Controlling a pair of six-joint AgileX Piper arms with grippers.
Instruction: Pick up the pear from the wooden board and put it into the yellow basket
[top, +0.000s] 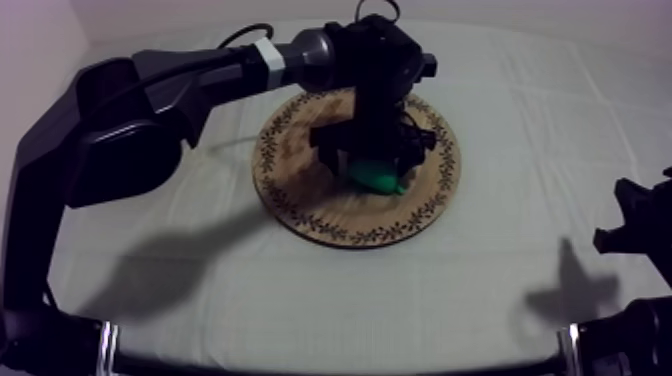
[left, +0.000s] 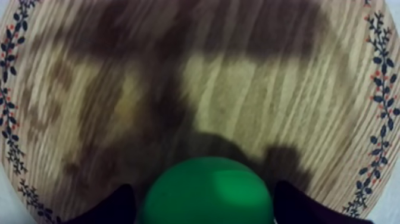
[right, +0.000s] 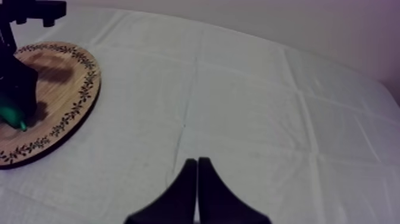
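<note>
1. Grey-white cloth (top: 250, 290) covers the table seen from above, and the board (top: 300, 195) lies near its middle. My left arm (top: 150, 95) comes in from the upper left and bends down over the board, so the left gripper (top: 375, 165) points down at the wood. The green pear (top: 380, 180) is between its tips, at the board's right half. My right gripper (top: 635, 215) sits low at the right edge, well apart from the board.

2. From the left wrist I look down on the board's (left: 238, 89) grain and patterned rim. The pear (left: 205, 193) fills the gap between the two black fingers (left: 113, 208). Each finger stands to one side of it, and the left gripper (left: 205, 202) is still wide open, not yet clenched round the pear. A dark shadow (left: 178, 36) spreads over the wood beyond it. I cannot tell whether the pear rests on the wood or hangs just off it.

3. From the right wrist, the right gripper (right: 197, 190) has its fingers together in a narrow wedge, clenched on nothing, above bare cloth (right: 250, 107). Farther off lies the board (right: 59, 89), with the left gripper (right: 18, 110) down on it and a bit of green pear (right: 13, 121) at its tip.
</note>
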